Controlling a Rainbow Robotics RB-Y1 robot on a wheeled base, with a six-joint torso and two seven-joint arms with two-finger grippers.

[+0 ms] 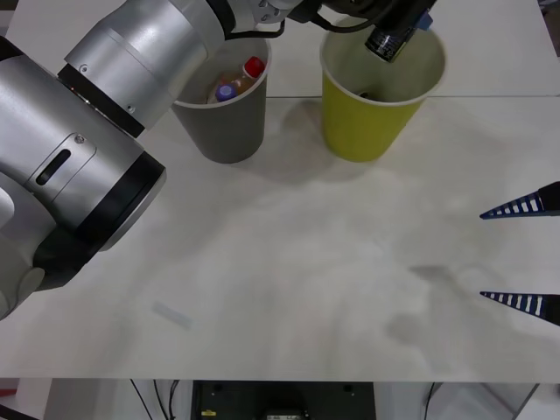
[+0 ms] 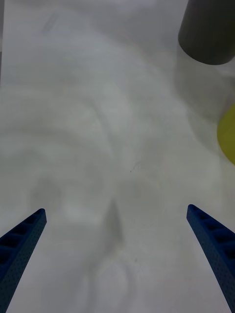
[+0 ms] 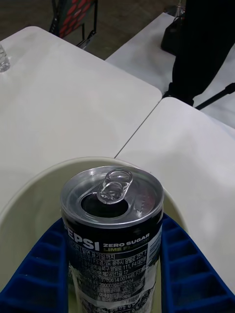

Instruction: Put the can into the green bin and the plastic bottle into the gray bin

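My left gripper is opening around the can, a black Pepsi can with a silver top. It hangs tilted just above the mouth of the green bin. In the left wrist view the blue fingers are at the can's sides over the bin's pale inside. A plastic bottle with a red cap lies inside the gray bin, beside a purple-capped one. My right gripper stands open at the table's right edge, holding nothing.
The two bins stand side by side at the back of the white table. A seam between two tabletops runs behind them. The right wrist view shows the gray bin and a sliver of the green bin across bare tabletop.
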